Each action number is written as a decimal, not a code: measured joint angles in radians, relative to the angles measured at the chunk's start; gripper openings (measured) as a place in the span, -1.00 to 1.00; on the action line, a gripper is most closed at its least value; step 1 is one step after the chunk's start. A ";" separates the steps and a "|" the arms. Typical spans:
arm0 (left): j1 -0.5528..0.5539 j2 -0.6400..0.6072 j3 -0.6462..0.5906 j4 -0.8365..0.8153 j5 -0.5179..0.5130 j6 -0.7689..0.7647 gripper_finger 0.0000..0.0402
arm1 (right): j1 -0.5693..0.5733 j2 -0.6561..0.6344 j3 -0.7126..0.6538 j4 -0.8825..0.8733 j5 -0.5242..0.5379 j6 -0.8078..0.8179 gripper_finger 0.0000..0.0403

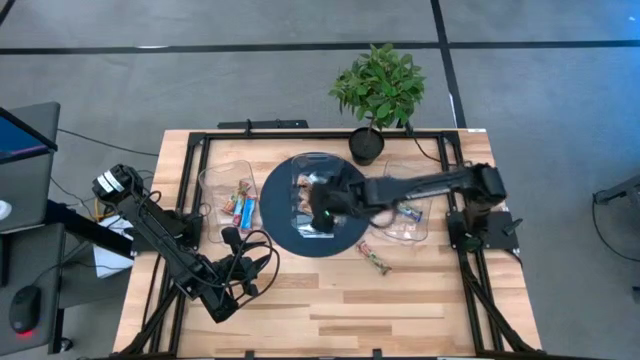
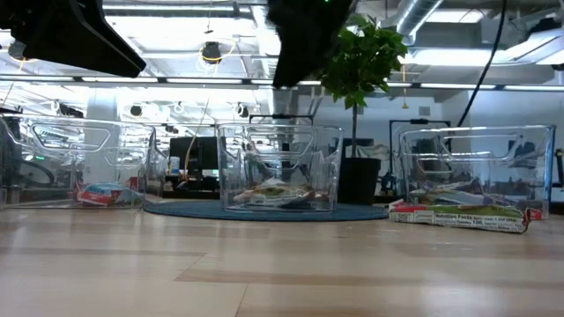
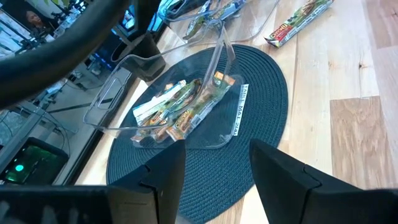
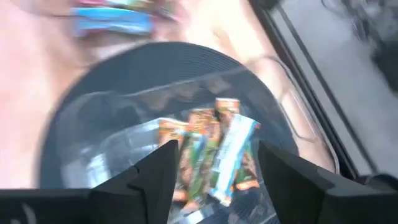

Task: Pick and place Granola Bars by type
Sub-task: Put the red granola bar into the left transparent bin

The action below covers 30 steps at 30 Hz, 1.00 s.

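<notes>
Clear plastic tub [image 1: 312, 205] on dark round woven mat [image 1: 275, 200]: holds orange-green wrapped granola bars [image 4: 208, 152]. Right gripper [image 4: 214, 165] above tub, jaws spread, empty; drop seemingly done. Left gripper [image 3: 214, 171] beside mat, jaws apart, idle. Next: fetch stray bar [image 1: 375, 259] near mat.

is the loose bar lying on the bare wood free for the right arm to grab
Probably yes: the loose bar lies alone on the wood, outside the tubs, nothing on it. The right gripper hangs over the middle tub, jaws open.

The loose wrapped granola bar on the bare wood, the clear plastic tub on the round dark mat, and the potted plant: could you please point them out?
Loose wrapped granola bar [image 1: 375, 259]: high view, wrapper middle.
Clear plastic tub [image 2: 279, 132]: low view, front wall.
Potted plant [image 1: 380, 85]: high view, foliage.
</notes>
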<state>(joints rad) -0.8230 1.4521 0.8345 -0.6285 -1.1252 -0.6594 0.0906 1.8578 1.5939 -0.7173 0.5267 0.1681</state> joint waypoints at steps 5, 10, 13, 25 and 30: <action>0.000 0.000 0.000 0.000 0.001 -0.005 -0.13 | 0.116 -0.065 0.001 -0.081 0.000 -0.039 0.01; 0.000 0.000 0.000 0.000 0.017 -0.008 -0.13 | 0.246 -0.062 -0.028 -0.258 -0.001 0.112 -0.07; 0.000 0.000 0.000 0.001 0.021 -0.008 -0.13 | 0.318 -0.051 -0.107 -0.303 -0.002 0.187 -0.11; 0.011 0.000 0.000 0.056 -0.006 0.049 -0.13 | 0.468 -0.052 -0.365 -0.299 -0.010 0.429 -0.38; 0.034 0.000 0.000 0.071 0.004 0.071 -0.13 | 0.483 -0.052 -0.418 -0.285 -0.065 0.494 -0.46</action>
<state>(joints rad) -0.7891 1.4521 0.8345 -0.5579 -1.1207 -0.5883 0.5738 1.8057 1.1757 -1.0019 0.4616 0.6620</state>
